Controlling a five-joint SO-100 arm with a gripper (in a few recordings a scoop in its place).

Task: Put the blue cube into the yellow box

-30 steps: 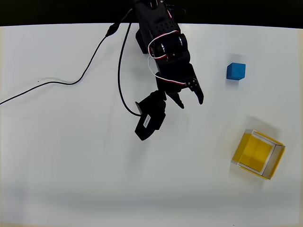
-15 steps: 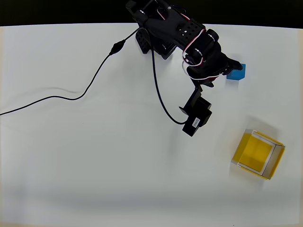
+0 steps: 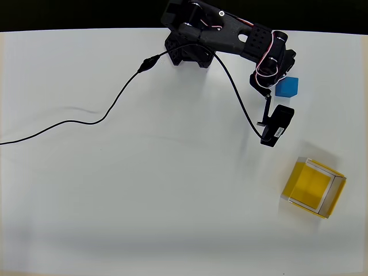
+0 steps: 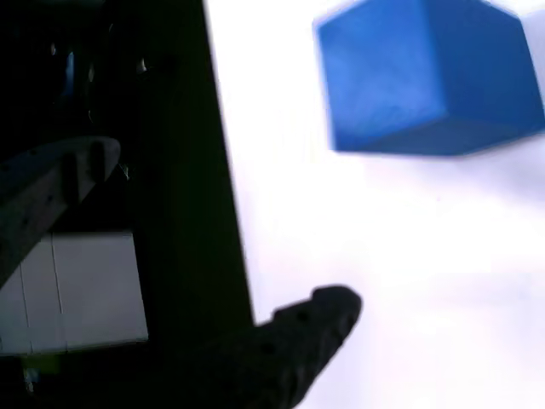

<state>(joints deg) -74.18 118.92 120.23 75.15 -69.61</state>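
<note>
My arm [image 3: 230,37] stretched right across far side of white table [image 3: 115,201]. My gripper [image 3: 278,80] sits just left of blue cube [image 3: 287,87], overhead view; jaws open. Wrist view: blue cube [image 4: 426,77] close, resting on table, one dark fingertip [image 4: 328,311] apart from it. Yellow box [image 3: 314,187] on right, nearer, well apart from cube. Black cable [image 3: 86,118] trails left.

Overhead view: fixed above, facing straight down on the white table [image 3: 115,201], far enough to take in nearly its whole top. Wrist view: rides on the arm, very close to the table, blurred. Shared by both: the blue cube [image 3: 287,87] [image 4: 426,77] and the table around it.
</note>
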